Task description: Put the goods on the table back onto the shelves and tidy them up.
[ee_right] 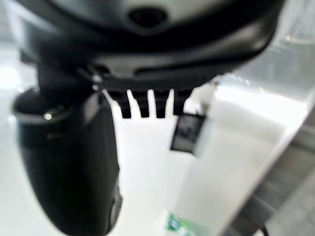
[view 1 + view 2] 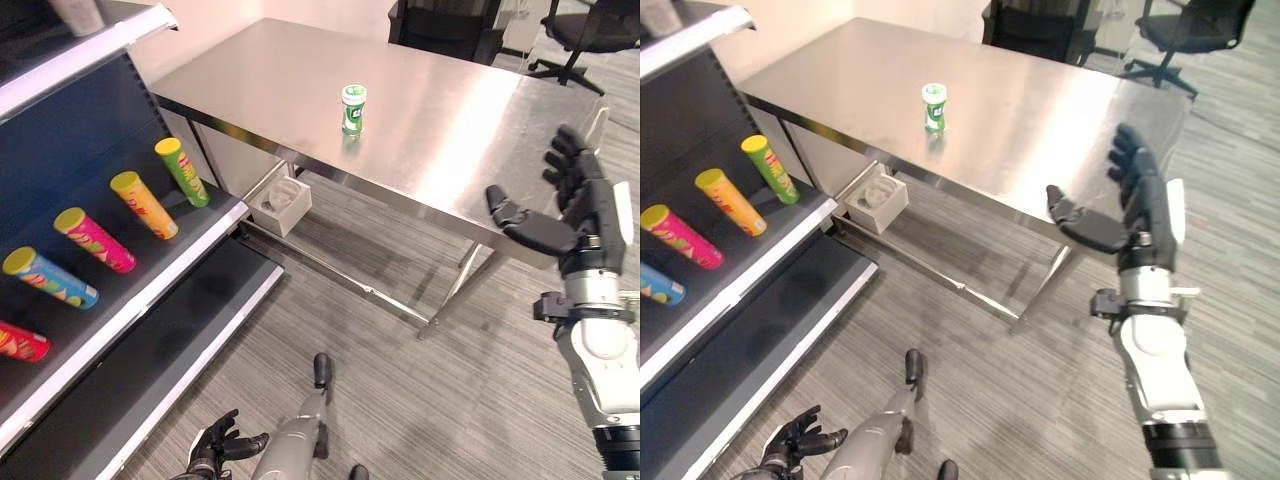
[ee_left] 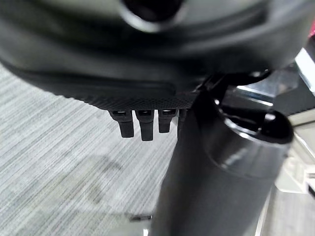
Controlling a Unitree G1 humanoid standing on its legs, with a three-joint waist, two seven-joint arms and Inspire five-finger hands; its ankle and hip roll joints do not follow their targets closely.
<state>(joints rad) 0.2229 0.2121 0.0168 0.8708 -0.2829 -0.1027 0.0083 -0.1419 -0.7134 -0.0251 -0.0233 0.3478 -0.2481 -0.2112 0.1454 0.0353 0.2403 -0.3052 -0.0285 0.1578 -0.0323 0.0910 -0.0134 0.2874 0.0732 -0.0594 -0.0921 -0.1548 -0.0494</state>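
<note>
The right hand (image 2: 1118, 228) is raised near the table (image 2: 440, 130), fingers spread and empty, likely readying for the far green bottle (image 2: 353, 109). The left hand (image 2: 215, 447) hangs low, loosely curled, holding nothing.

Grey striped carpet floor (image 2: 400, 400) underfoot. Stainless steel table (image 2: 450, 120) in the middle, pale wall behind. Black office chairs (image 2: 585, 30) beyond, dark shelving unit (image 2: 150, 290) at left.

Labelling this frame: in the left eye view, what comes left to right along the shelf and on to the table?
Blue tube → pink tube → orange tube → green tube → small green bottle → right hand.
</note>
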